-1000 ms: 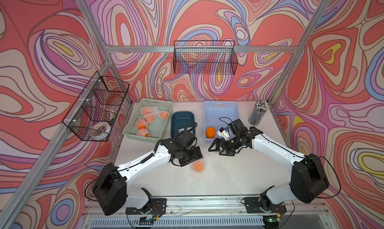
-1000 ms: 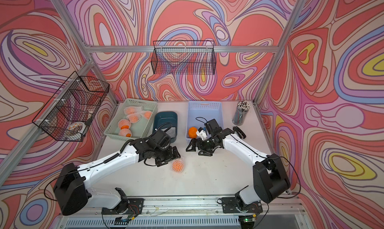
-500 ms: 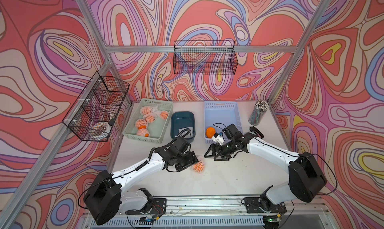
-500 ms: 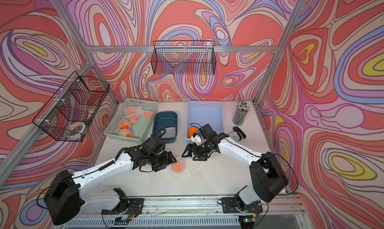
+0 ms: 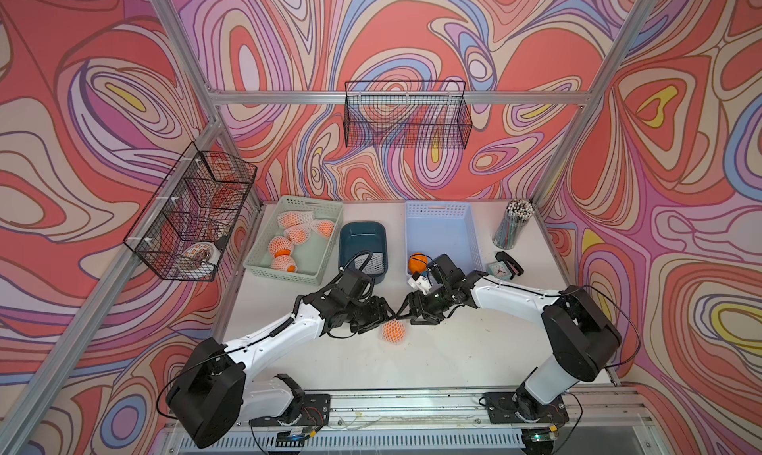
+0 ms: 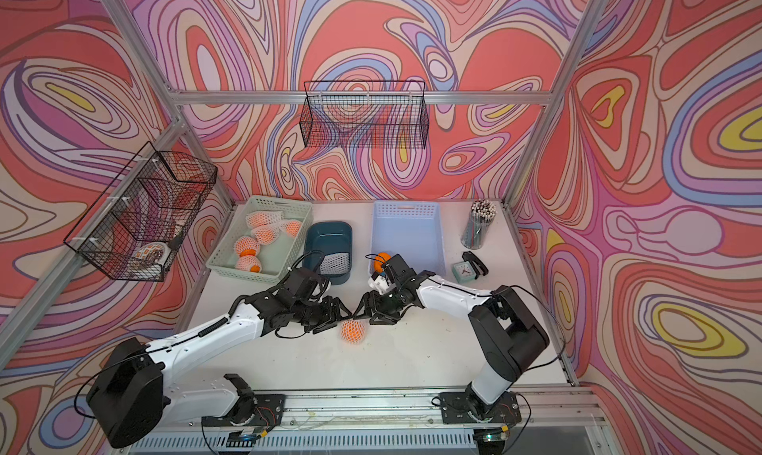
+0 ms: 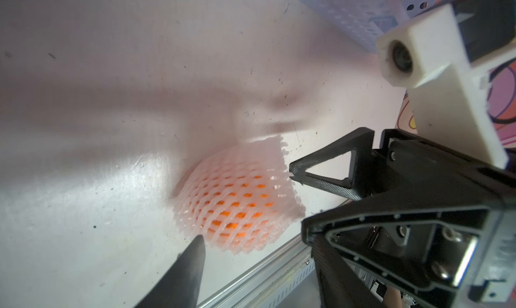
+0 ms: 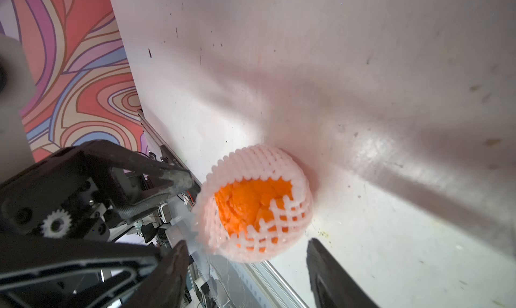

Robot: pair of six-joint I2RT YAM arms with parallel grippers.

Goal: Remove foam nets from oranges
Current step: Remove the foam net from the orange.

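Observation:
One orange in a white foam net (image 5: 392, 331) (image 6: 353, 330) lies on the white table, near the middle. My left gripper (image 5: 381, 319) stands open just to its left, and one finger (image 7: 192, 262) reaches the net's edge (image 7: 237, 200). Coming from the right, my right gripper (image 5: 406, 317) (image 8: 245, 242) is open, with its jaws either side of the net's open end, where bare orange (image 8: 251, 203) shows. More netted oranges (image 5: 295, 236) fill the green basket (image 5: 264, 267). A bare orange (image 5: 417, 261) sits in the blue basket (image 5: 439, 209). An empty net (image 5: 371, 261) lies in the teal bin (image 5: 363, 230).
A cup of pencils (image 5: 513, 226), a small clock (image 5: 499, 269) and a black object (image 5: 511, 263) stand at the back right. Black wire baskets hang on the back wall (image 5: 406, 116) and the left wall (image 5: 194, 209). A metal rail (image 5: 412, 407) runs along the table's front.
Both grippers have come in on the netted orange from either side and their jaws have narrowed. The orange has stayed in place.

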